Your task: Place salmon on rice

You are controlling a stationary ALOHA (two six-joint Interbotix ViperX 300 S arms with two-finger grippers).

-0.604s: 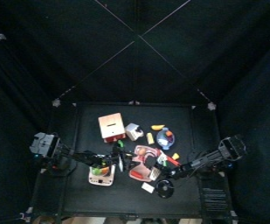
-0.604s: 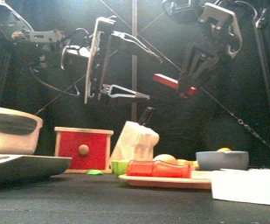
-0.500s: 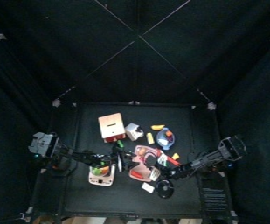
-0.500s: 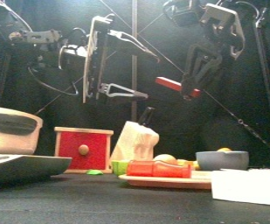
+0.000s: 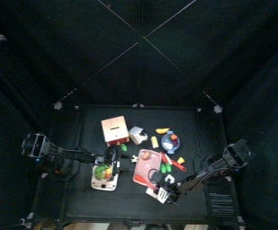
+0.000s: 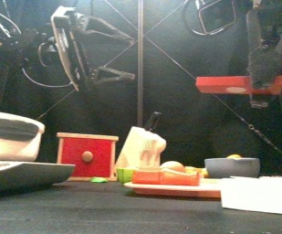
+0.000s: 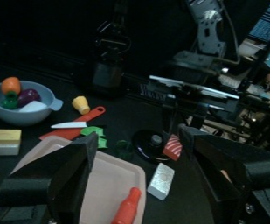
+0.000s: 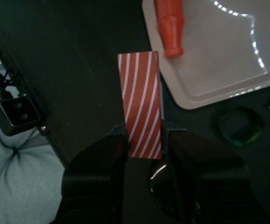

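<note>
now the right claw (image 8: 141, 162) grips a flat, red-and-white-striped salmon (image 8: 140, 103).

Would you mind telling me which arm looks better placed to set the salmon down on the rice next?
The right. Its gripper already holds the striped salmon slice between its jaws, lifted above the table in the front view. The left gripper is open and holds nothing, so it would first have to pick something up.

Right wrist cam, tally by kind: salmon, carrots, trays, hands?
salmon: 1
carrot: 0
tray: 1
hand: 0
Total: 2
</note>
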